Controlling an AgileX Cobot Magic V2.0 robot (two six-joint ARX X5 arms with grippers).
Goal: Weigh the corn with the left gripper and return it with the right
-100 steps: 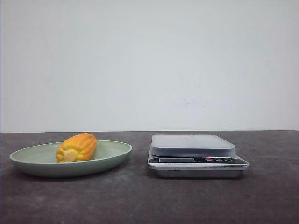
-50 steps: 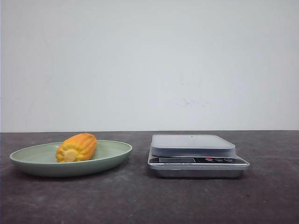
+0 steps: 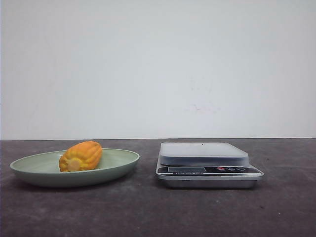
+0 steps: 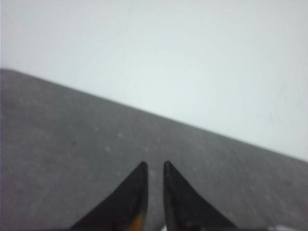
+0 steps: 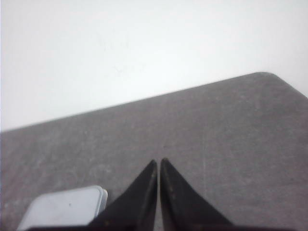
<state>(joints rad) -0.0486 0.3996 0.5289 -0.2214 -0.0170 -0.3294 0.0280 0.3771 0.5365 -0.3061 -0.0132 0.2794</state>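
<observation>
Left end effector (image 4: 152, 168) is hanging over the bare tabletop (image 3: 148, 212) with its two black fingers a small gap apart, holding nothing. Right end effector (image 5: 159, 163) is pinched almost closed and empty, with the scale (image 5: 65, 207) just beside it. Neither is showing in the front view. Corn (image 3: 81, 156) is lying on its side in the green plate (image 3: 118, 165), left of the scale, its pale cut end pointing toward the camera and a bit left.
</observation>
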